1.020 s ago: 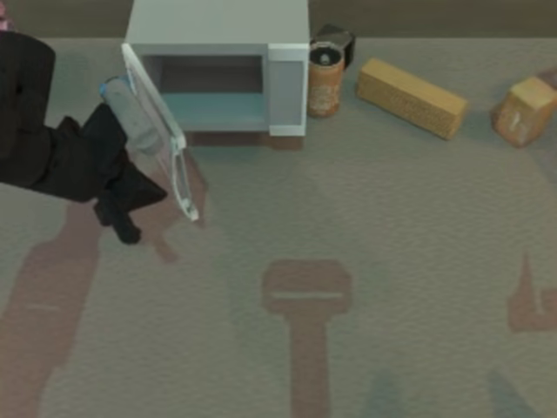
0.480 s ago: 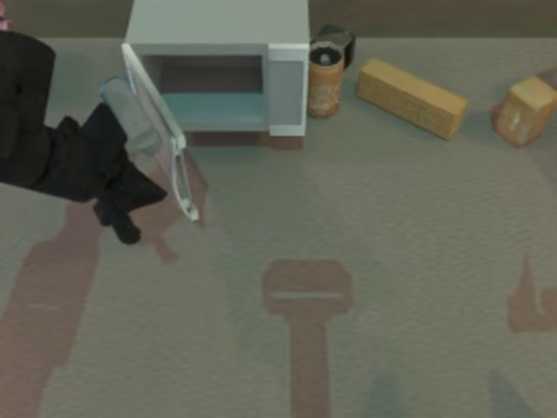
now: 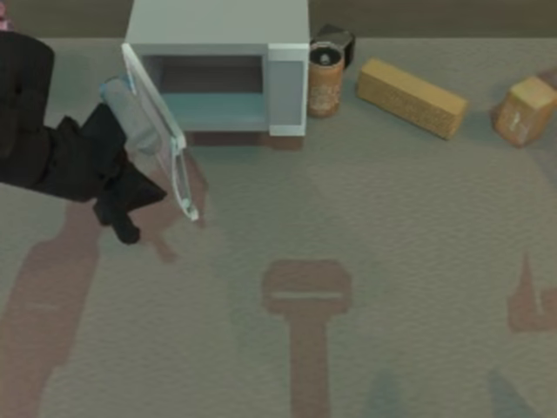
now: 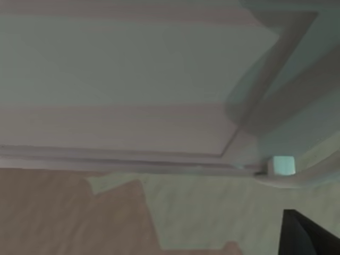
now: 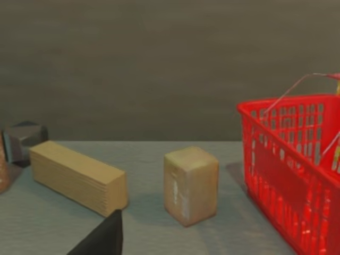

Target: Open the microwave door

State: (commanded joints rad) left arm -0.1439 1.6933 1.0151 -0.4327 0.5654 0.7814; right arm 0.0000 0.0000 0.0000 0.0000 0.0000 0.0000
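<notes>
front: microwave door (image 3: 157, 139) swung out, blocks left | right: brown can (image 3: 325, 80)

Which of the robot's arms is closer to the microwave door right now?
The left. Its end effector sits just beside the swung-open microwave door, on the top view's left. The right arm is outside the top view, over by the red basket.

My left arm reaches in from nine o'clock in the top view, black links angling toward four o'clock. The left gripper (image 3: 126, 222) sits low at the arm's tip, fingers pointing to about five o'clock. The right arm is out of that view.
</notes>
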